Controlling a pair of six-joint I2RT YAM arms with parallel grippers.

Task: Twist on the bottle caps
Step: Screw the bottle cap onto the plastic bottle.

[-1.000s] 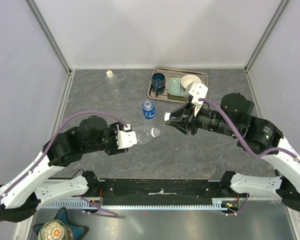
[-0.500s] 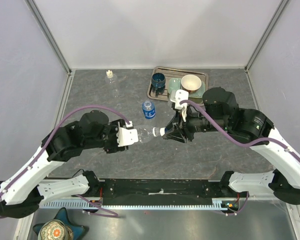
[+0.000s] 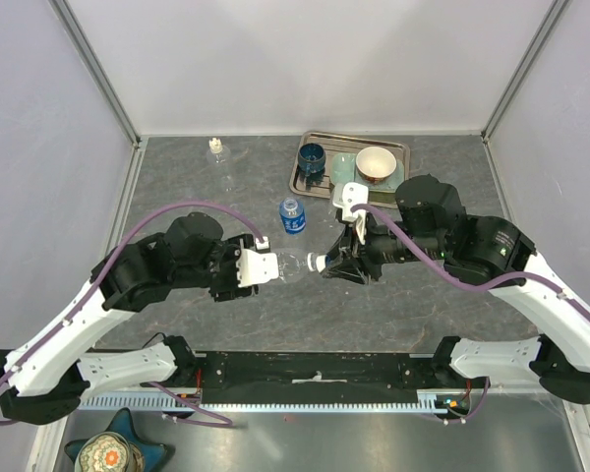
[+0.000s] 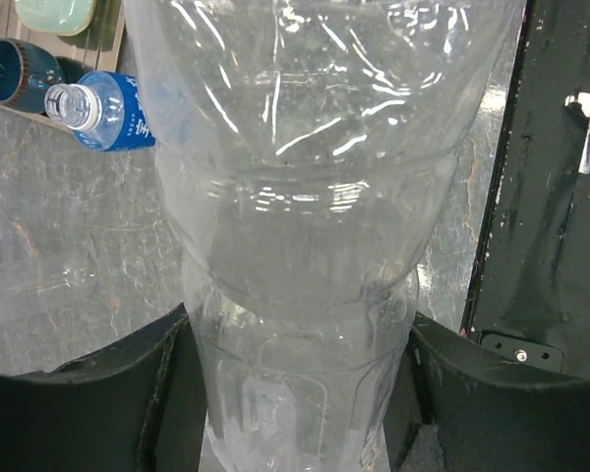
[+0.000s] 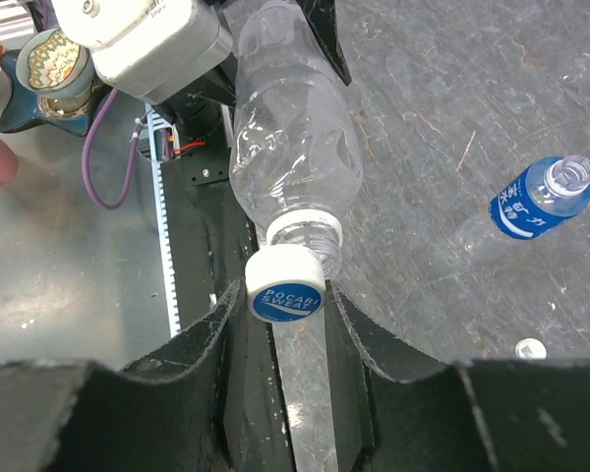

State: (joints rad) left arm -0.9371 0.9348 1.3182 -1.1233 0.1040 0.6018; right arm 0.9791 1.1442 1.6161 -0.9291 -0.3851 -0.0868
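Clear plastic meets white cap mid-desk. A second ago the right arm was reaching in just in front of the tray [image 3: 403, 149], partly covering the bowl [image 3: 376, 162]. Now it is a little lower and the whole bowl shows. The left arm has edged rightward. Cap and bottle mouth were apart then and are together now.

Room: panel walls [image 3: 39, 118] fence the left, right and back of the grey desk [image 3: 177, 187]. The meeting point hangs over bare desk, well off every edge. The blue-labelled bottle [image 3: 292, 216], uncapped, sits just behind it. The tray with the dark blue cup [image 3: 312, 157] is farther back. A far bottle [image 3: 216, 152] stands near the back-left corner. A loose cap [image 5: 530, 348] rests on the desk, apart from the blue-labelled bottle.

The left claw [image 3: 273, 267] is clamped around the clear bottle [image 5: 295, 157], fingers [image 4: 88, 393] on both sides of its body, neck pointing at the right arm. The right claw [image 3: 326, 265] is pressed together, pinching the cap [image 5: 284, 287], blue logo facing its camera. The cap sits right at the bottle's mouth, slightly off-line with the neck. Can't tell whether any thread has caught.
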